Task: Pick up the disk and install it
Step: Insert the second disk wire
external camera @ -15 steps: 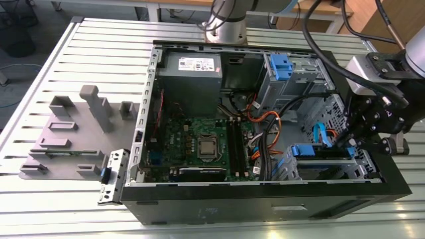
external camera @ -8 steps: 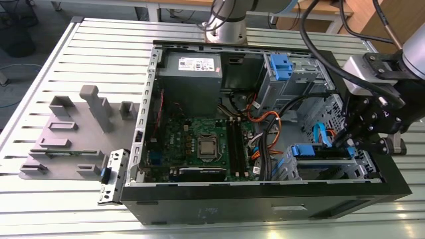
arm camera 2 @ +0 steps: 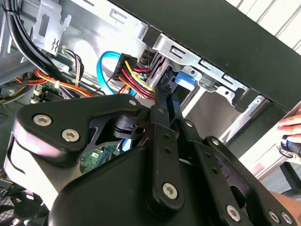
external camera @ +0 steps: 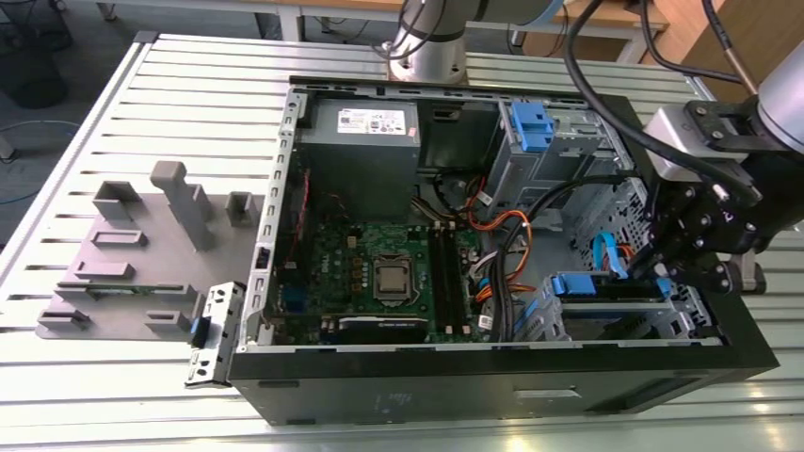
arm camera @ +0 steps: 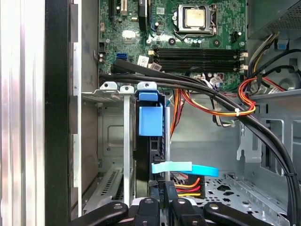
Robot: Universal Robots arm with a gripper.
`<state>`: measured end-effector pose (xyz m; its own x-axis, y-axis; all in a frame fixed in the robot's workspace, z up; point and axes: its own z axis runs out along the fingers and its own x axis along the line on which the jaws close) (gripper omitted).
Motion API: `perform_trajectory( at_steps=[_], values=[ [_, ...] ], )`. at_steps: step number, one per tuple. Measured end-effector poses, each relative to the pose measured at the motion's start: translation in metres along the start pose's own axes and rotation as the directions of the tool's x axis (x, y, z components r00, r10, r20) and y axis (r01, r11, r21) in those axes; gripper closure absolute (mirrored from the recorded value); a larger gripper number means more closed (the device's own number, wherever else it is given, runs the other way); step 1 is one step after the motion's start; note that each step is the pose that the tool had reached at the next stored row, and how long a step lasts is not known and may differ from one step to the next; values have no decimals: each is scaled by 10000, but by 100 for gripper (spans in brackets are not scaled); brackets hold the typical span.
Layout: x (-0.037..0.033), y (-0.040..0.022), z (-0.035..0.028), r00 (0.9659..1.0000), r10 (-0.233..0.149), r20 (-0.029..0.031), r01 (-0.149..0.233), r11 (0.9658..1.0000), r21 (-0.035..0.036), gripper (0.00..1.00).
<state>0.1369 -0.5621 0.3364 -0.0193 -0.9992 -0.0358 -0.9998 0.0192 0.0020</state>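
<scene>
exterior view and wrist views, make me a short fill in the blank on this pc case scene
1. The pincer hangs over the open computer case's edge on the exterior view's ____ side.
2. The tab on the disk standing in its bay is ____ in colour.
3. The grey fixture lies ____ the case, on the slatted table.
4. The disk stands on ____, not flat.

Missing words: right; blue; outside; edge

The open computer case (external camera: 503, 377) lay on the counter (external camera: 188, 113). Toward the exterior view's left of it sat a fixture tray (external camera: 126, 273). Inside, the motherboard (external camera: 377, 268) lay mid-case, the power supply box (external camera: 361, 127) behind it. The gripper (external camera: 664, 273) hung at the case's right end, over the disk (arm camera: 149, 141) standing edgewise in the drive cage (external camera: 616, 315).
</scene>
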Motion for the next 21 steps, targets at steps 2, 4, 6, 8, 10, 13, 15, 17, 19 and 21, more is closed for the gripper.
perform_trajectory(
  at_steps=[2, 4, 6, 8, 10, 13, 15, 17, 19, 21],
  values=[
    [0, 4, 3, 10000, 0, 1, 0, 10000, 0, 83],
    [0, 7, 5, 10000, 0, -1, 0, 10000, 0, 83],
    [0, 12, 8, 10000, 0, -1, 0, 10000, 0, 83],
    [0, 14, 11, 10000, -1, -1, 1, 10000, 0, 83],
    [1, 16, 16, 10000, -1, 1, 1, 10000, 0, 83],
    [1, 17, 18, 10000, 0, -2, 0, 10000, 0, 83],
    [1, 17, 19, 10000, 0, -1, 0, 10000, 0, 83],
    [1, 17, 27, 10000, 0, 3, 0, 10000, 0, 83],
    [2, 17, 27, 10000, 0, -1, 0, 10000, 0, 83],
    [1, 17, 28, 10000, -1, -2, 1, 10000, 0, 83]
  ],
)
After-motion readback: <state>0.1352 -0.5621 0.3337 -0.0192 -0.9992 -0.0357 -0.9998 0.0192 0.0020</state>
